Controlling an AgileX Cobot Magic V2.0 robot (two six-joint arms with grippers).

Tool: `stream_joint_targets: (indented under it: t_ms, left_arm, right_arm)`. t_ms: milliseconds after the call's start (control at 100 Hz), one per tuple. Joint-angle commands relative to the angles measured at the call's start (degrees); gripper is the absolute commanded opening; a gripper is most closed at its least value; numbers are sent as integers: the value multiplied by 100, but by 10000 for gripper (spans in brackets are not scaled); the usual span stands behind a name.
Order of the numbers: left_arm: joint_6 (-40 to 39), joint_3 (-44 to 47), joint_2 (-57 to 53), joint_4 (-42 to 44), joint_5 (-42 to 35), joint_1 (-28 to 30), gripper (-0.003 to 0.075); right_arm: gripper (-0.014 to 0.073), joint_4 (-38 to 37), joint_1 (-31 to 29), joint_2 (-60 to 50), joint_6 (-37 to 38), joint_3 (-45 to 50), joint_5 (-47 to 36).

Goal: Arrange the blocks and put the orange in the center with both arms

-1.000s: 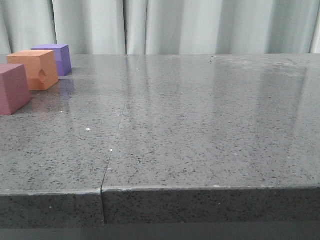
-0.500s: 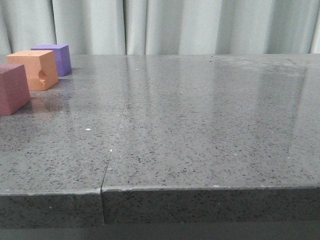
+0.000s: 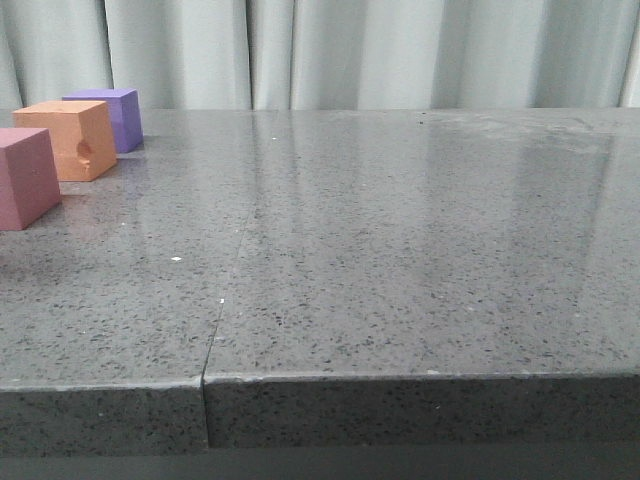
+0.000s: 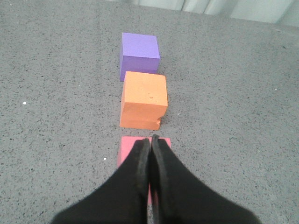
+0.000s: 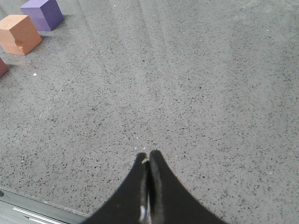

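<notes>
Three foam cubes stand in a line at the table's far left. The purple block (image 3: 112, 116) (image 4: 139, 55) (image 5: 42, 13) is farthest back, the orange block (image 3: 68, 138) (image 4: 144, 100) (image 5: 19, 34) with its dented face sits between it and the pink-red block (image 3: 24, 176) (image 4: 127, 148), the nearest. My left gripper (image 4: 149, 139) hangs shut above the pink-red cube with nothing in it, hiding most of that cube. My right gripper (image 5: 148, 154) is shut and empty over bare tabletop, well away from the cubes. Neither gripper shows in the front view.
The grey speckled stone table (image 3: 400, 250) has a seam (image 3: 218, 320) running from its front edge toward the back. Pale curtains (image 3: 350, 50) hang behind. The table's near edge (image 5: 28, 205) shows in the right wrist view.
The pink-red cube's place in the front view has not changed. The orange and purple cubes stay put.
</notes>
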Motion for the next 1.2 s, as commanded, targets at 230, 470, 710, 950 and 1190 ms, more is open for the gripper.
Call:
stream_joint_targets:
  t_ms: [230,470,710,950,1190]
  left_arm:
    - [-56,509,-981,0,-566,-29,-20]
    - [-56,1098,-1708,0,-566,-29,-20]
    - [-56,1756,-2488,215,-566,-29,-20]
    - [-23,2200,-3106,532,-594,-29,-20]
    - [791,2636,-3685,350,-850,186,-20]
  right_arm:
    - [-60,-56,-8,21,-46,-141,-448]
    - [-60,-56,-8,21,-46,-141,-448]
    - [-60,-56,-8,21,-46,-141,-448]
    - [-60,-56,-8,21,-46,-141,-448]
    - [-60,-56,-8,21,-46,-141,-448]
